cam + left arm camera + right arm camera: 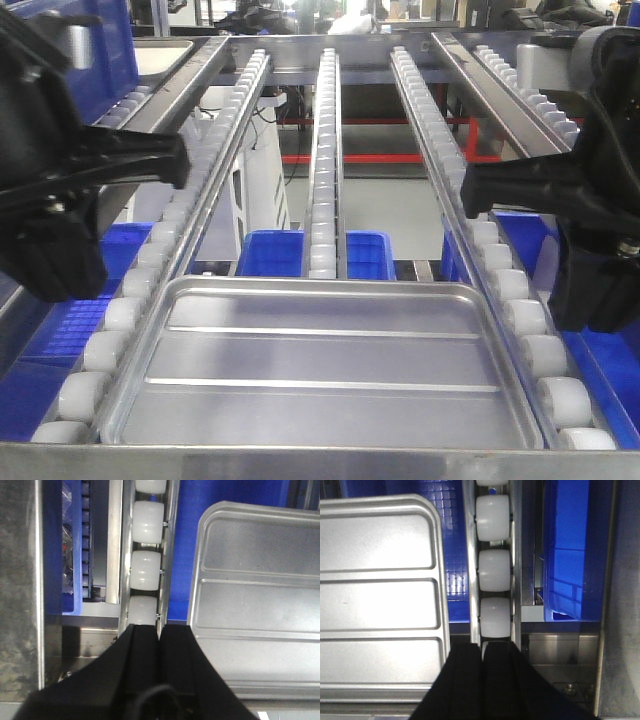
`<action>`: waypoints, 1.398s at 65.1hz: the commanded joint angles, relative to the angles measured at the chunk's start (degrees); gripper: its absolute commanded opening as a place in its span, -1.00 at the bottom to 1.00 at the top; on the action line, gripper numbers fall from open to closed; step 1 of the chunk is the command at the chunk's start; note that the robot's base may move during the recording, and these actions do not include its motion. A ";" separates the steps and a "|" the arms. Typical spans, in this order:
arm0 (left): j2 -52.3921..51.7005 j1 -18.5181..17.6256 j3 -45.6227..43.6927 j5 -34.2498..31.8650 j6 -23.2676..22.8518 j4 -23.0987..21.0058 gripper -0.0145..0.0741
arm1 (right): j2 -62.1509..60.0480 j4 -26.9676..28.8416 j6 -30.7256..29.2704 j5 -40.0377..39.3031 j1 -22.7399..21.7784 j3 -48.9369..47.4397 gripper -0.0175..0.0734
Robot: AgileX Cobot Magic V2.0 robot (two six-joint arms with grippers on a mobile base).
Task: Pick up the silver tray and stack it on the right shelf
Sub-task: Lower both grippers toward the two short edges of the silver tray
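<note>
In the front-facing view, the silver tray (320,360) is lying flat at the near end of the shelf (300,466). It is sitting between the two outer rails of white rollers (530,315), with its near edge just behind the broad front lip. The left gripper (176,160) and the right gripper (472,196) are hovering above those rails on either side of the tray, neither one touching it. Blue bins (275,255) are showing beneath the rack.

In the left wrist view, the left gripper (159,630) is pointing along the roller rail. Its jaws are pressed together on nothing, and the silver tray (255,605) is lying just beside the rail, apart from them.

In the right wrist view, the right gripper (481,647) is mirroring this. Its jaws are leaving only a hairline slit and gripping nothing, with the silver tray (380,605) off to the side across a strip of blue.

Judging from this, the tray is resting on the shelf unheld, so either the placing is finishing or a grasp is not yet starting. If a grasp is coming, it is calling for both jaws to spread, move inward over the low rim and close on opposite short edges together, keeping the tray level.
</note>
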 commanded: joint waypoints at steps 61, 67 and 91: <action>3.73 -2.78 -6.28 2.49 -0.44 0.18 -0.88 | 6.07 3.21 -5.80 -0.64 0.03 -7.63 -0.48; 4.60 -2.78 -6.28 2.23 -0.44 0.18 -0.88 | 6.13 3.21 -5.80 -1.39 -0.02 -7.63 -0.48; 4.97 -2.78 -6.37 2.68 3.10 -0.47 -0.88 | 8.82 3.21 -6.37 -1.99 -0.02 -7.63 0.20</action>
